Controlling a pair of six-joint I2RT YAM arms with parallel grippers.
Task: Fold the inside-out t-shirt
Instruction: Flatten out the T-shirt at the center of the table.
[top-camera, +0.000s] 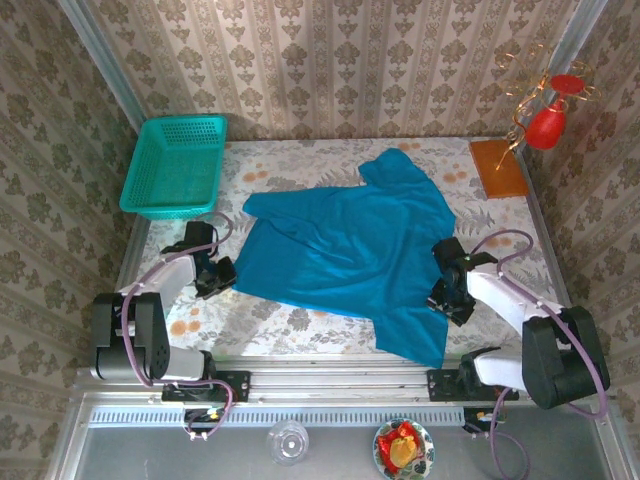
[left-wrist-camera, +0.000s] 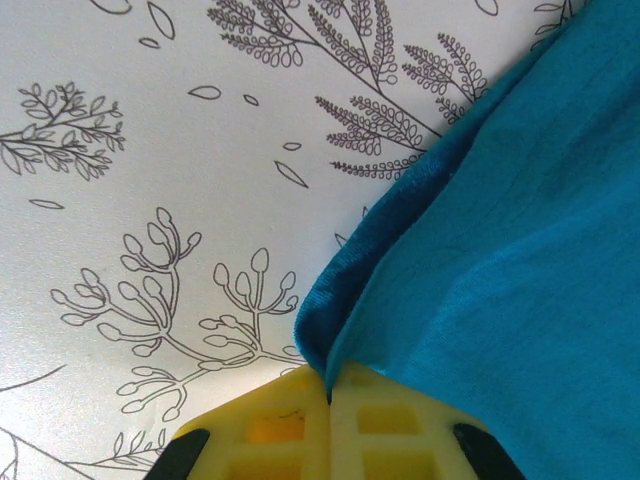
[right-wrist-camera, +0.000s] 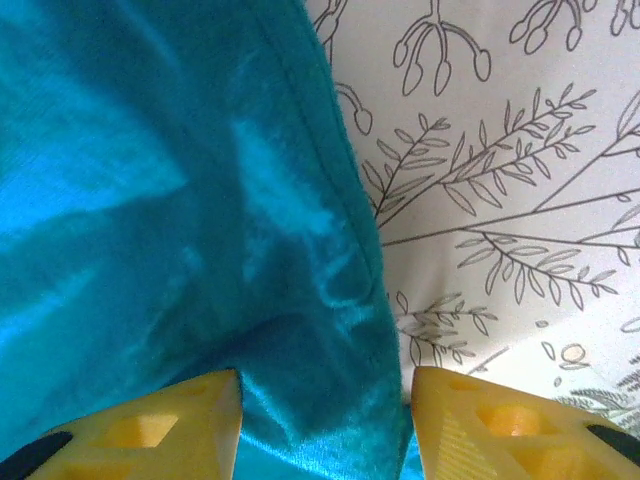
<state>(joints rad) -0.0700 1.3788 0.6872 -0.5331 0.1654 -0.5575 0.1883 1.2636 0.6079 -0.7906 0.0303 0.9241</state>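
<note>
right claw (right-wrist-camera: 325, 425) spread astride t-shirt (right-wrist-camera: 150, 200) edge, floral tablecloth (right-wrist-camera: 520, 130)

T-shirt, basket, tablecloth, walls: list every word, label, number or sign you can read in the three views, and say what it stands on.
No text can be read in any view.
t-shirt: plain cloth, no print or tag showing.
basket: no lettering visible.
tablecloth: drawn leaves and twigs, no words.
wallpaper: repeating ornament, no words.
</note>
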